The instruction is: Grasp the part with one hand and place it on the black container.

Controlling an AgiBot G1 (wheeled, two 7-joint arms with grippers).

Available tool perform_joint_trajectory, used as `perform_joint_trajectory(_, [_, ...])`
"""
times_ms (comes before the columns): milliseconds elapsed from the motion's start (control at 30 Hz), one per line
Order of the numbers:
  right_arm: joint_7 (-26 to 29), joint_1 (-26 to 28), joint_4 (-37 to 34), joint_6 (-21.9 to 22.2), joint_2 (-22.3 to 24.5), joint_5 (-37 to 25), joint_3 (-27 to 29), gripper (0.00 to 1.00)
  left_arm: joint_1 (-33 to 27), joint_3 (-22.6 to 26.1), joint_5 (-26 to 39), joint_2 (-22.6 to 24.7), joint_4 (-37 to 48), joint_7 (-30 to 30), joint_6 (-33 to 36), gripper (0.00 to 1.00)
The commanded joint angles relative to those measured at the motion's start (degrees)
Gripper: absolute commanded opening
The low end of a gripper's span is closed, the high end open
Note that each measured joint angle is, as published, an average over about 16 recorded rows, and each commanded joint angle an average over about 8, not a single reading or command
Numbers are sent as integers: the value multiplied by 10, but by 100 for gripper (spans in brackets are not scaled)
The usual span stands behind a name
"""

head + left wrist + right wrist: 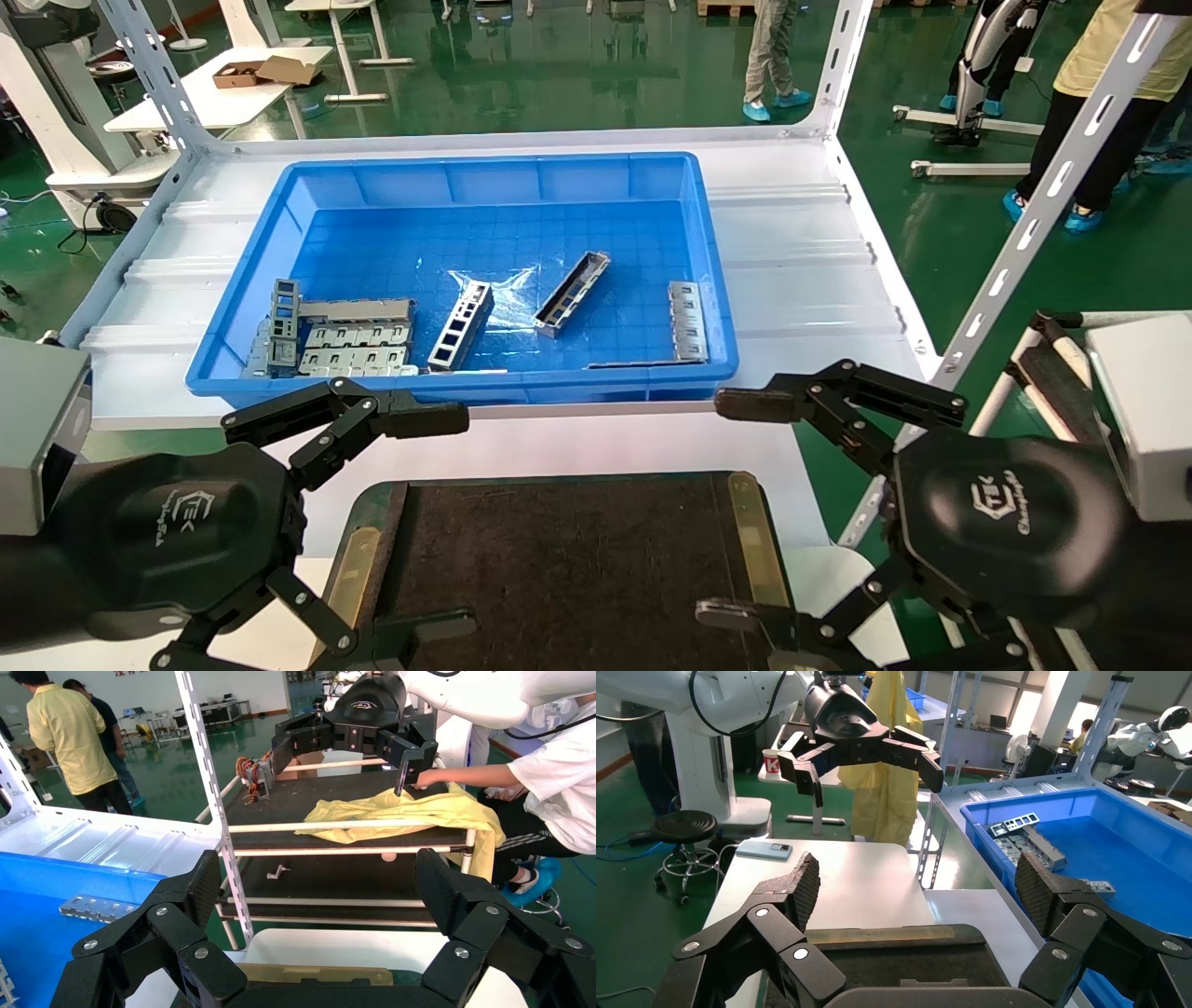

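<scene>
The part [571, 294], a slim grey channel bracket with cutouts, lies at an angle in the middle of the blue bin [484, 166]. The black container [559, 559], with brass strips along both sides, sits at the near edge between my grippers; it also shows in the right wrist view [912, 959]. My left gripper [447, 522] hovers open and empty over the container's left side. My right gripper [728, 508] hovers open and empty over its right side. Both are well short of the bin and the part.
In the bin lie a ladder-like strip [461, 326], flat tabbed plates at the left [354, 345] and another at the right [687, 320]. Slotted white shelf uprights [1034, 224] flank the shelf. A cart with a yellow cloth [393, 811] and a seated person stand to my right.
</scene>
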Motion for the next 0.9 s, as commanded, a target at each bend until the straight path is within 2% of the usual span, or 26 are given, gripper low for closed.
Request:
perform_joint_trajectory(33, [0,0,0,0,0,0,0,100,0,0,0,0,0,0,0,100])
perform_joint_trajectory(900, [0,0,0,0,0,0,0,100,0,0,0,0,0,-1,-1,100])
